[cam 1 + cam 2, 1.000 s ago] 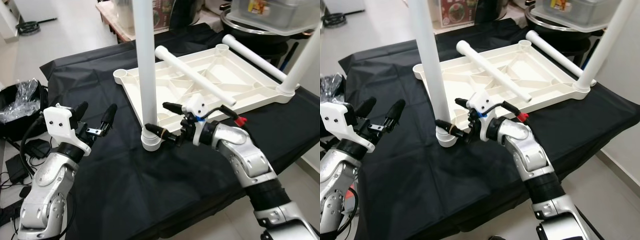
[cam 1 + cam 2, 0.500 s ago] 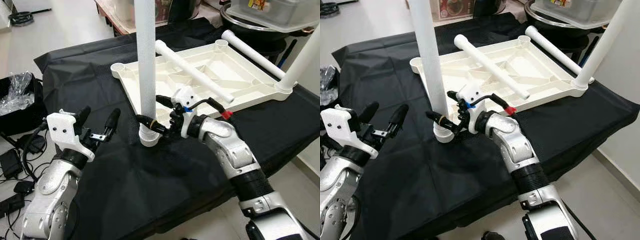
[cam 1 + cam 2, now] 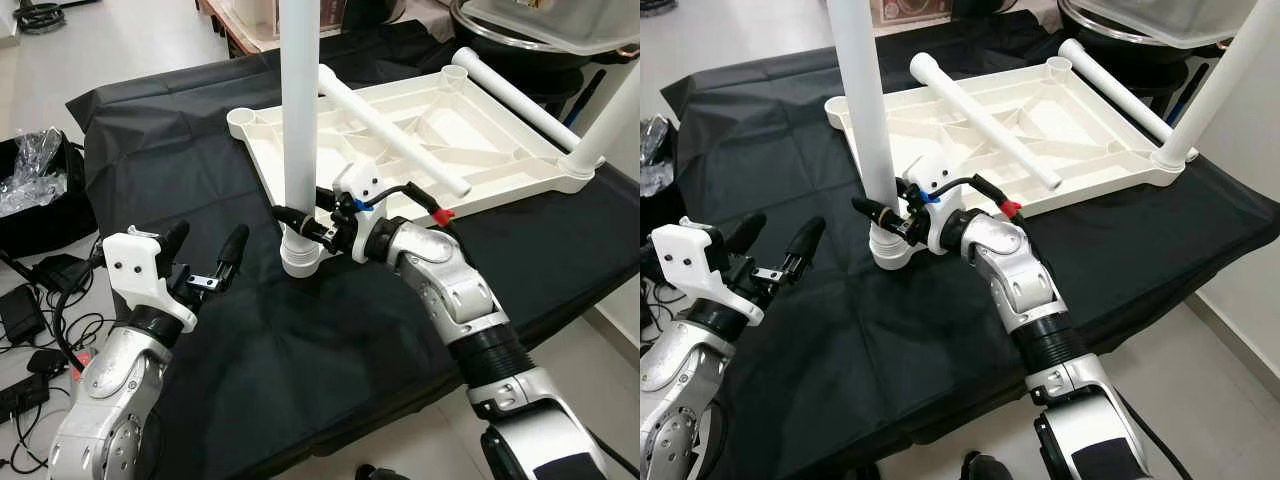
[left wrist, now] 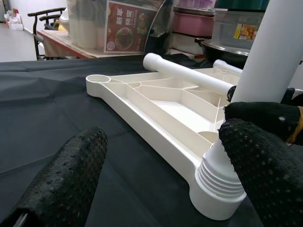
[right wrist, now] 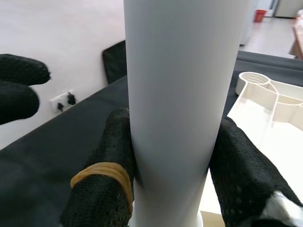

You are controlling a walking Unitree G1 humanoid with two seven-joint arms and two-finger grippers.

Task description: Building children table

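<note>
Right gripper (image 3: 303, 213): pinching upright table leg (image 3: 299, 110) just above its threaded base.
Left gripper (image 3: 205, 262): fingers spread, over black cloth (image 3: 300, 340).
Tabletop (image 3: 420, 150): inverted.

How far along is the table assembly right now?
Done: one leg stands at the near right corner of the upturned tabletop. In hand: the right gripper clamps the near left corner leg just above its socket; the left gripper waits open beside it. Left: one loose leg lies on the tabletop, another beside it.

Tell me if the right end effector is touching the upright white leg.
Touching. The right wrist view shows both black fingers pressed against the sides of the upright white leg, right end effector clamped just above its base.
</note>
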